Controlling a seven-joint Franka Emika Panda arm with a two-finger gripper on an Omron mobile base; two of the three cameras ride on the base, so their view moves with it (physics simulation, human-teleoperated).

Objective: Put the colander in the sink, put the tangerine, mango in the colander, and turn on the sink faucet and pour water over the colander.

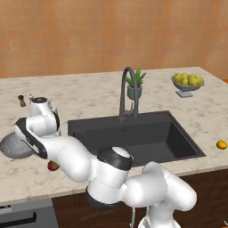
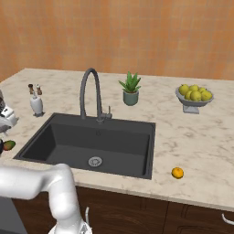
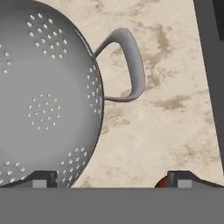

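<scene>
Arm bent far to its left, elbow low, wrist pointing down. Gripper (image 3: 112,178) jaws spread wide, nothing between them, fingertips (image 3: 41,178) apart.

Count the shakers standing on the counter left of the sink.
2, perhaps more hidden. A dark shaker and a white shaker stand together left of the sink; the arm covers part of that counter in the left base view.

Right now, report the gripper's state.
Gripper: open, holding nothing, fingertips apart above the colander rim and handle on the counter.
</scene>
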